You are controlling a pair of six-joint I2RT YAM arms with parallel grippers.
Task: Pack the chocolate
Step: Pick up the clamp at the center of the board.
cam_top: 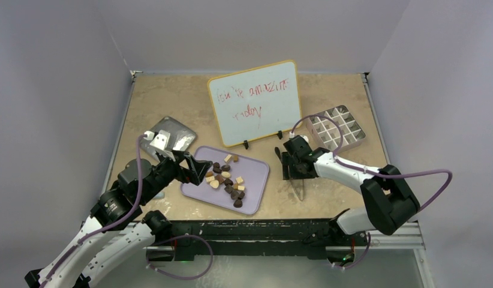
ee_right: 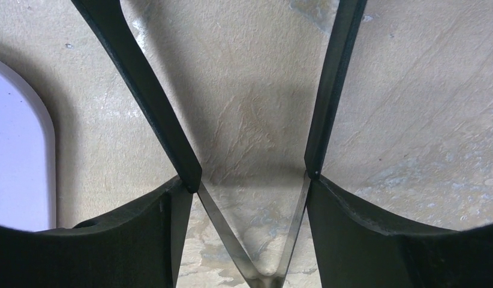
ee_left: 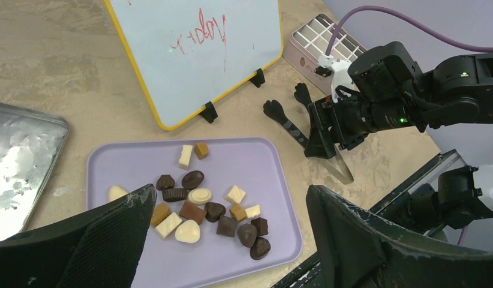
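Right wrist: right tool (ee_right: pixel 248 180) half-open, snug around tongs (ee_right: pixel 145 96).

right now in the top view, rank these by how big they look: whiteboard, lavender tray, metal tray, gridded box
1. whiteboard
2. lavender tray
3. metal tray and gridded box: they look alike and the metal tray is partly hidden, so unranked

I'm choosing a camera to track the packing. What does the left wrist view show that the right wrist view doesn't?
Only left wrist: the chocolate, the whiteboard, the pink gridded box, a metal tray, part of the right arm. Only right wrist: no new object, just a close-up of the right gripper clamping the tongs. Both: tongs, lavender tray, table.
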